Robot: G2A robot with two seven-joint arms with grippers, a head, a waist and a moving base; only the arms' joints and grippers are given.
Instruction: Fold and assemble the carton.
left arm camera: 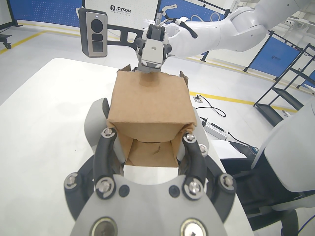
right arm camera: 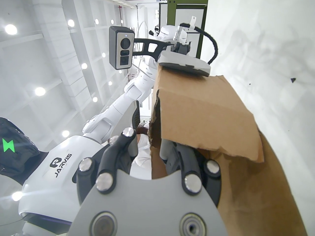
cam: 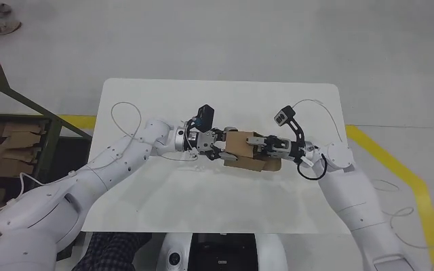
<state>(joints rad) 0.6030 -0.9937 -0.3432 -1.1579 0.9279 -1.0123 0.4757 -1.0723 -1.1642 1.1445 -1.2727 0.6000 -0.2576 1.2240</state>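
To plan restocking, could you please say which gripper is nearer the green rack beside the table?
Left. The left gripper holds the carton at its end toward the green rack; the right gripper is at the opposite end, not yet closed.

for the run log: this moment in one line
carton: partly formed | left gripper: shut on its open end | right gripper: part open at opposite end

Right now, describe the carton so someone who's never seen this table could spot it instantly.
Find the white table and look near its middle. There the carton is gripped by the left pincer, with the right pincer part open at its other end; it is the table's only brown cardboard thing, with ragged flaps.
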